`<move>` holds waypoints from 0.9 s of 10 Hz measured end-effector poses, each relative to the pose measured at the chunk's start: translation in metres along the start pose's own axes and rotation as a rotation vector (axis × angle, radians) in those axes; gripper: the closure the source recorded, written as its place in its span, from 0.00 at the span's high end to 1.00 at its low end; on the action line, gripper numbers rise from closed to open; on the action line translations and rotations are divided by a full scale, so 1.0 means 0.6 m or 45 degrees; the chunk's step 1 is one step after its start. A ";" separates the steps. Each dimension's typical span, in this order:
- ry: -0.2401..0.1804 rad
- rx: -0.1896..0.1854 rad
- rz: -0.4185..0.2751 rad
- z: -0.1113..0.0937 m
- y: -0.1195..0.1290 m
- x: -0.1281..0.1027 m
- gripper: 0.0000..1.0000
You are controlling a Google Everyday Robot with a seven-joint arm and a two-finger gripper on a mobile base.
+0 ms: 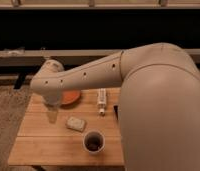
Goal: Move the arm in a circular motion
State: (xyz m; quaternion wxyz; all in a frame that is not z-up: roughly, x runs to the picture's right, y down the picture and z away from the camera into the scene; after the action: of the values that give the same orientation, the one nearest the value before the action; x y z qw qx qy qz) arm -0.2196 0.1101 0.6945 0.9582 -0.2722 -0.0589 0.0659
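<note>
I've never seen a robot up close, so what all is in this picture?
table: one, light wood, lower middle.
bowl: one, orange, far left, partly behind the arm.
bottle: one, white, lying at the table's far middle.
block: one, beige, in front of the bowl.
cup: one, pale, dark contents, near front edge.
dark object: one, black, right of the bottle, mostly hidden by the arm.
arm: one, cream-white, stretching from the right across the table.
gripper: one, tan, hanging under the arm's left end above the table.
</note>
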 end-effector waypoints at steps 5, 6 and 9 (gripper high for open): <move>0.042 0.011 -0.180 -0.045 0.157 0.009 0.80; 0.045 0.004 -0.155 -0.054 0.173 0.032 0.80; 0.065 0.010 -0.009 -0.086 0.181 0.159 0.80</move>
State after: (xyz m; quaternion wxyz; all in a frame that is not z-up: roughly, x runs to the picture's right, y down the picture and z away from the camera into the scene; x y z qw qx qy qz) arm -0.1284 0.1902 0.6006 0.9607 -0.2698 -0.0351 0.0560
